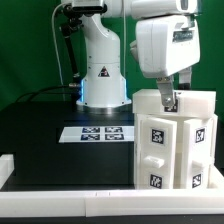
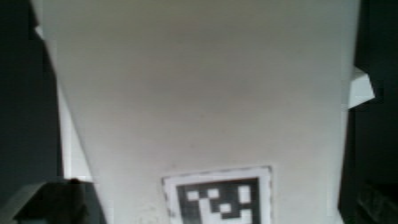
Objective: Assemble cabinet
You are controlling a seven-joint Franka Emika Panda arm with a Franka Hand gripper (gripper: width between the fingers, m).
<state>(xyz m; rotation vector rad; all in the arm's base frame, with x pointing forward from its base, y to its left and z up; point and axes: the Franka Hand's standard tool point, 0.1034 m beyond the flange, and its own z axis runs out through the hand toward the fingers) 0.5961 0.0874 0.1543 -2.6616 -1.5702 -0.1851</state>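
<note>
Standing upright on the black table (image 1: 40, 130), at the exterior view's right, the large white boxy plastic cabinet body (image 1: 175, 140) with fiducial tags is being met from above by the claw (image 1: 168, 101). The claw's state cannot be told; its fingertips are being hidden against the top edge. In the wrist view a white tagged panel (image 2: 196, 100) is filling the frame. Plastic is likely being handled as rigid, light, slippery; the top block's front and back faces are being judged the best hold.
</note>
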